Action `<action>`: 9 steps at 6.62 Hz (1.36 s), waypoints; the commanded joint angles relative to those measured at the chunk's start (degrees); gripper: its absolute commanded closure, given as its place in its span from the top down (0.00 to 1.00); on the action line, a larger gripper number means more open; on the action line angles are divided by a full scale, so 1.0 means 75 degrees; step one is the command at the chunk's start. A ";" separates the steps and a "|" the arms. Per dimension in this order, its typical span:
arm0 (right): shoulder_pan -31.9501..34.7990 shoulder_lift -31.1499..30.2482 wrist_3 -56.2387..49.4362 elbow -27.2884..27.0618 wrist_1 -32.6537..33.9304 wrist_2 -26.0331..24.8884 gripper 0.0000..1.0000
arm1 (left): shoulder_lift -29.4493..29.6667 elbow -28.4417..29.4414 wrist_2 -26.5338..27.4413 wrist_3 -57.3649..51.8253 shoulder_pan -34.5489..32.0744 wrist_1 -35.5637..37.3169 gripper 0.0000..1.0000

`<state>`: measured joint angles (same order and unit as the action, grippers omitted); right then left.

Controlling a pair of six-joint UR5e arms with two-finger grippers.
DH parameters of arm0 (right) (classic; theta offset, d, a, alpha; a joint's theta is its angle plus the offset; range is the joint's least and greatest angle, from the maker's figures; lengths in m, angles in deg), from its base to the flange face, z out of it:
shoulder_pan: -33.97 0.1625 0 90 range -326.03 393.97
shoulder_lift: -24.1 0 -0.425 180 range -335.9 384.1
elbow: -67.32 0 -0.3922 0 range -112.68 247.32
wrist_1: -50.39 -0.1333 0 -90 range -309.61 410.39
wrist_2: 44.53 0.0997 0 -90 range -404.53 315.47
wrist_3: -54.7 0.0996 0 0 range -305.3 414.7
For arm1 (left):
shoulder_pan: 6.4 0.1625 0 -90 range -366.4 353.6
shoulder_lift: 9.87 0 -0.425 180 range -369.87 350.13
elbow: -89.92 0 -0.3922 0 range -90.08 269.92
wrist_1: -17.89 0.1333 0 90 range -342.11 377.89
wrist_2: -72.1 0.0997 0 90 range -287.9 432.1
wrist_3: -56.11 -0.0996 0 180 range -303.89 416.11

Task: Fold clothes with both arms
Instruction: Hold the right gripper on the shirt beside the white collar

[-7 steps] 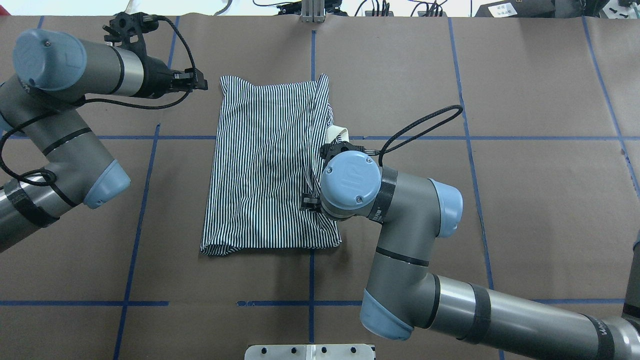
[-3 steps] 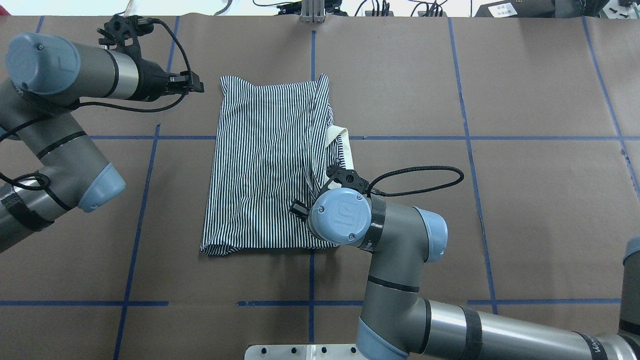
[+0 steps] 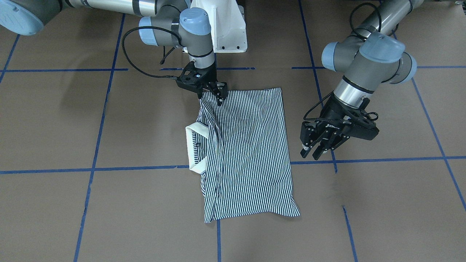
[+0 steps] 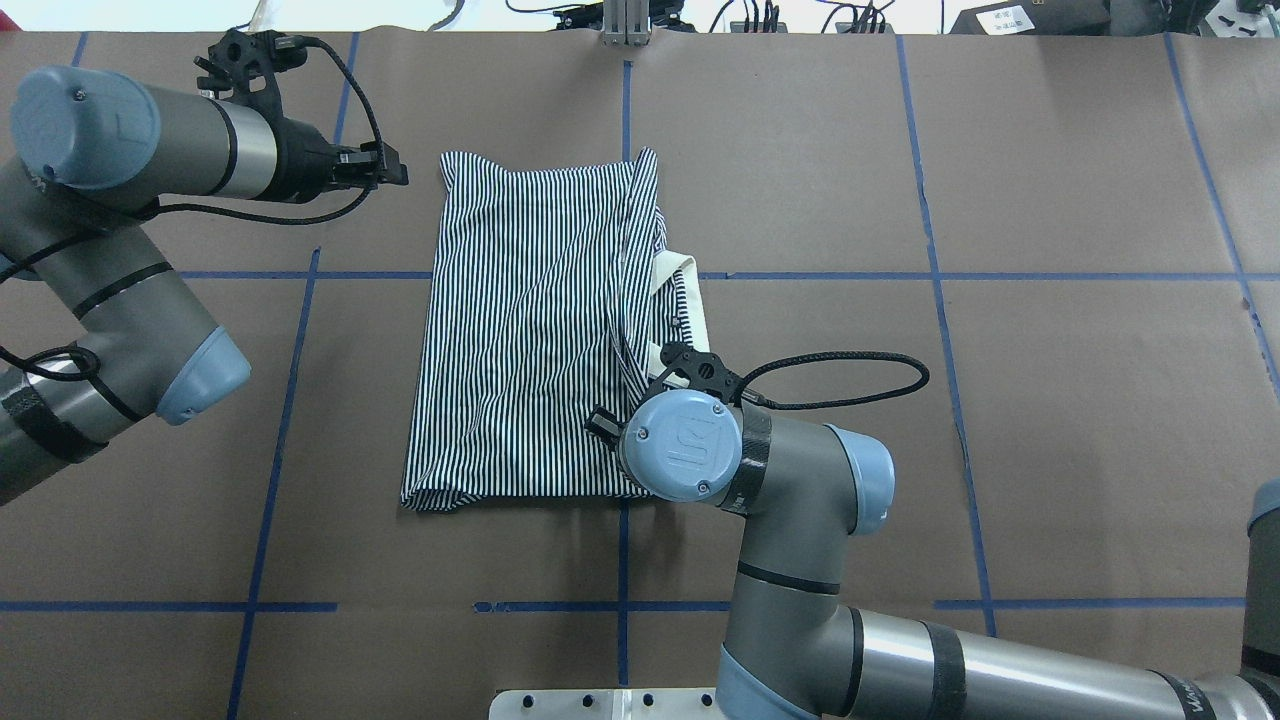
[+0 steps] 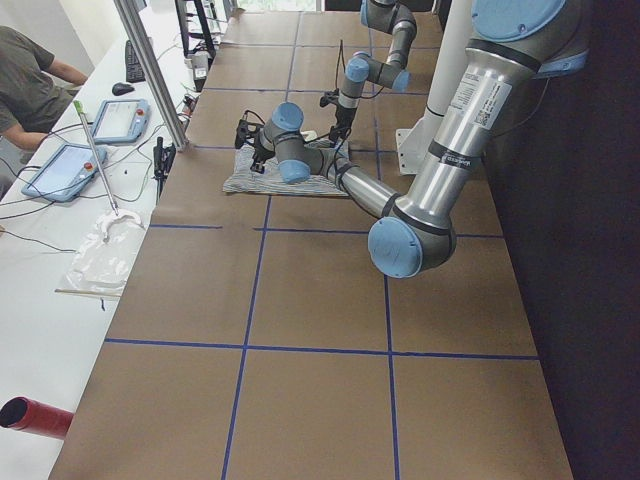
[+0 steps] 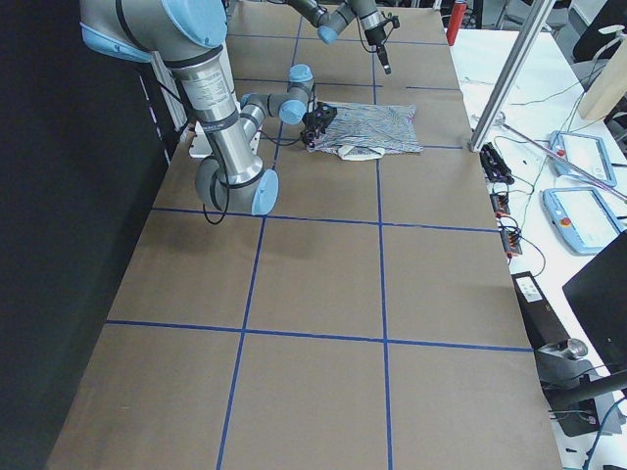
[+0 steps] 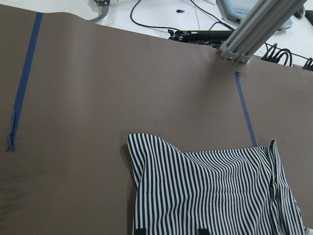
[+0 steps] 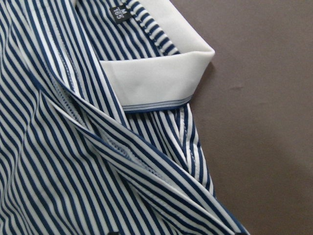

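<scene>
About to pinch the polo shirt's (image 4: 520,330) near right corner with my right claw (image 3: 219,97), still open and closing. Shirt lies folded lengthwise mid-bench (image 4: 1050,420), white collar (image 3: 189,147) poking out rightward. Farther off, my left claw (image 3: 311,154) hovers open beside its far left corner.

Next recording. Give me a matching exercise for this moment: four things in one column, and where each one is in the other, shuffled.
Things
1. left gripper
2. right gripper
3. collar
4. pedestal base

Places
A. at the shirt edge nearest the robot
B. at the table edge on the robot's side
C. over bare table beside the shirt, fingers apart
D. sticking out from the shirt's side

Pairs: 1-C, 2-A, 3-D, 4-B
</scene>
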<state>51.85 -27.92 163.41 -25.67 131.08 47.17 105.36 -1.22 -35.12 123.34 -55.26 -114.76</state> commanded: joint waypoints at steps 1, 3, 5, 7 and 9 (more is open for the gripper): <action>-0.0017 -0.0048 0.0048 -0.0024 -0.0001 -0.0004 0.29 | -0.0012 -0.0001 0.0000 0.0000 0.0000 0.0004 0.46; -0.0063 -0.0107 0.0048 -0.0024 -0.0001 -0.0004 0.02 | -0.0035 -0.0048 0.0012 0.0012 0.0000 0.0143 0.46; -0.0076 -0.0107 0.0025 -0.0047 0.0010 0.0008 0.00 | -0.0035 -0.0293 0.0012 0.0012 0.0000 0.0506 0.46; -0.0017 -0.0212 0.0025 -0.0455 0.0022 0.0066 0.00 | -0.0035 -0.0504 0.0012 0.0012 0.0000 0.0753 0.46; -0.0040 -0.0785 0.0060 -0.1205 0.0022 0.0043 0.00 | -0.0023 -0.0610 0.0000 0.0465 0.0023 0.0789 0.46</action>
<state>51.63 -31.93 163.70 -32.17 131.24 47.59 105.15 -5.36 -35.09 124.66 -55.20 -109.08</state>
